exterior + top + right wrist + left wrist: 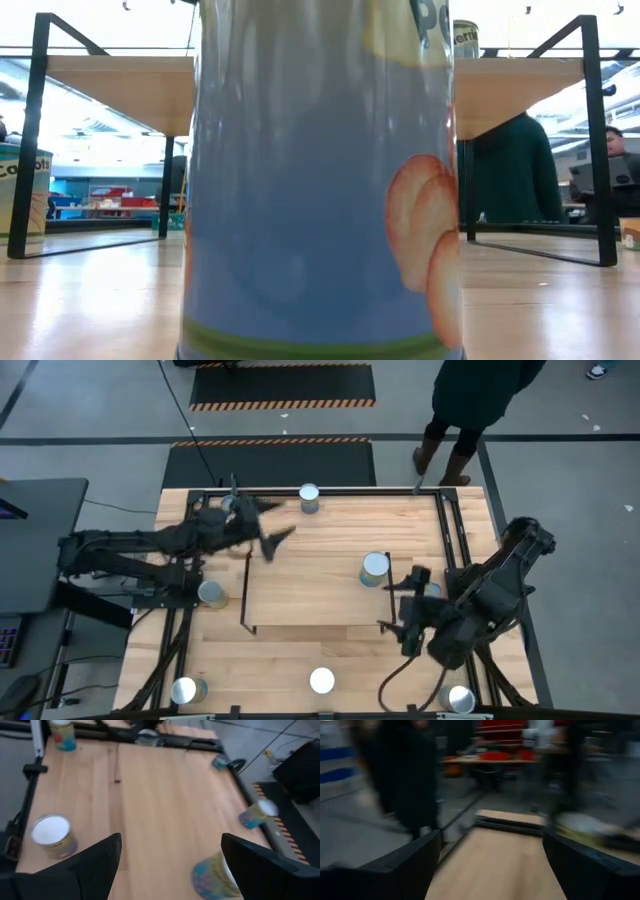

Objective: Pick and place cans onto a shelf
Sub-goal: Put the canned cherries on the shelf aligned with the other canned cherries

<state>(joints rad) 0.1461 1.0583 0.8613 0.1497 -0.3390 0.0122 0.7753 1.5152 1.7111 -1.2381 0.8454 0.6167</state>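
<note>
Where the table's near edge runs, three cans stand in a row: one at the left corner (185, 690), one at the middle (321, 680) and one at the right corner (459, 699). The middle can (320, 180) stands right against the low camera and fills most of that view, its label blue with a peach shape on one side. Farther in, the right gripper (407, 613) hangs at the shelf's right end with its fingers spread wide and nothing between them; another can (432, 591) sits close beside it, partly hidden by the arm. In the right wrist view the two dark fingers (95, 865) stand well apart over bare wood, with a can on either side of them. At the left edge, a can (211, 594) stands just outside the shelf's black end frame. The shelf (300, 575) lies at the table's middle, a light board with thin black wire ends, and one can (375, 568) stands on its right part. Beyond that, the left gripper (268, 532) hovers over the shelf's far left corner, fingers wide open and empty; its wrist view shows blurred wood, a black rail and the room beyond between the fingers (410, 865). At the far edge a can (309, 498) stands by the black rail. Past the table, a person (470, 405) in dark clothes stands on the floor.
</note>
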